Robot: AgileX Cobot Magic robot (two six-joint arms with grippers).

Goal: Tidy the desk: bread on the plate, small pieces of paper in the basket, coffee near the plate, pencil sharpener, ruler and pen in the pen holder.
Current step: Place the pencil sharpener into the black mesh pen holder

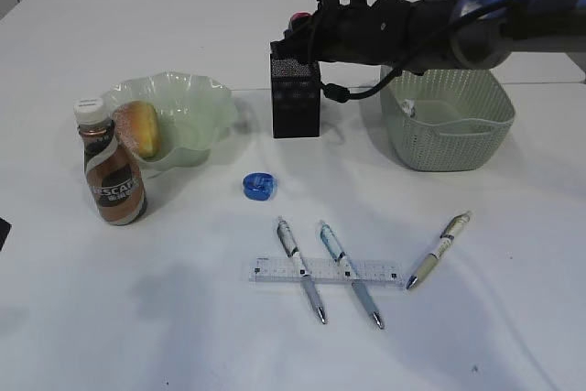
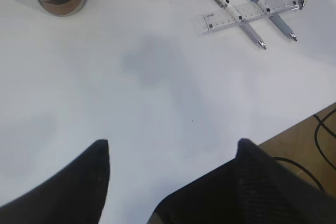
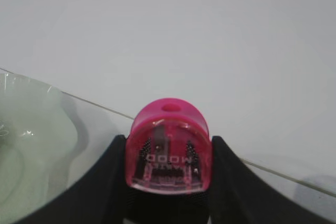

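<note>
Right wrist view: right gripper [image 3: 169, 153] clamps a glossy pink pencil sharpener [image 3: 169, 148] over the black mesh pen holder [image 1: 295, 96].
Near, a clear ruler [image 1: 326, 270] lies under two pens [image 1: 301, 269]; a blue round sharpener [image 1: 257, 186] sits beyond. The left gripper [image 2: 173, 148] hovers spread, empty. Bread [image 1: 141, 127] rests in the wavy green plate [image 1: 197, 103]; the far arm hides the holder's top.

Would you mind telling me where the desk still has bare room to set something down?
Free: the front left, below the coffee bottle and left of the ruler; also the front right, past the lone pen. Crowded: the ruler with two pens across it, and the back row of plate, pen holder and basket.
</note>
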